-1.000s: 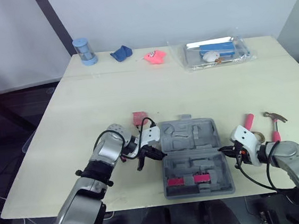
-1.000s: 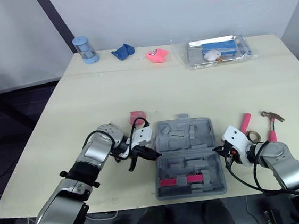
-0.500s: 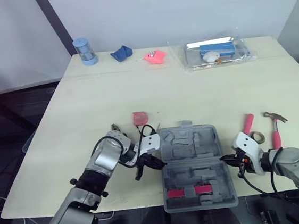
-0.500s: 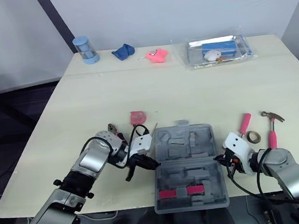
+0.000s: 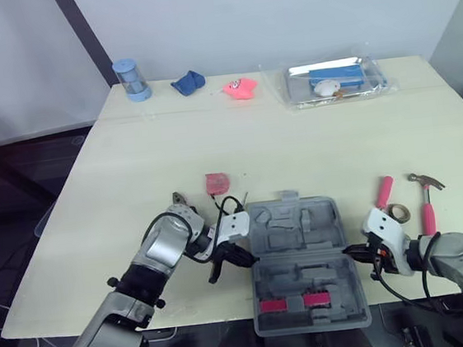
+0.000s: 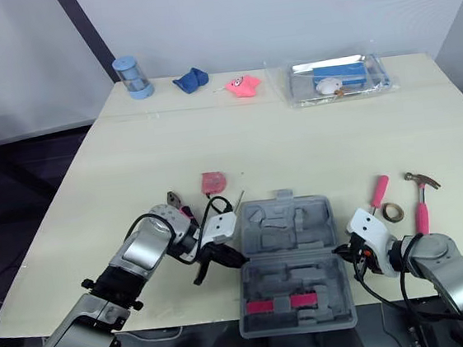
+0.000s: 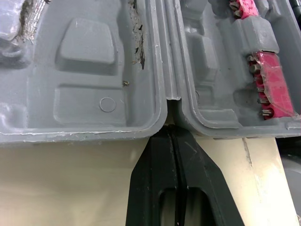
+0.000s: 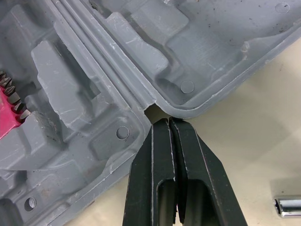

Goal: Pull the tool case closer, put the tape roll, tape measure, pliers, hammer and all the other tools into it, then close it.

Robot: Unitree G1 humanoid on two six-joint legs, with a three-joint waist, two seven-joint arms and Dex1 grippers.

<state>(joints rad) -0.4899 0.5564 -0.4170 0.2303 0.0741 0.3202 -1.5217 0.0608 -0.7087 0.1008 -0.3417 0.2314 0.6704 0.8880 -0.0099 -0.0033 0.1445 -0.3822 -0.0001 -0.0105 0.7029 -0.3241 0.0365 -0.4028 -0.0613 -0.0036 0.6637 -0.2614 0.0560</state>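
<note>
Nearby, tape roll point(image 6: 388, 213) and hammer point(image 6: 422, 216) lie beside the tool case point(image 6: 291, 227).

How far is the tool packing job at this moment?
Done: the tool case lies open near the table front edge. In hand: the left gripper and right gripper, both shut, sit at its hinge ends. Left: the hammer, tape roll, tape measure lie outside; closing not yet done.
</note>
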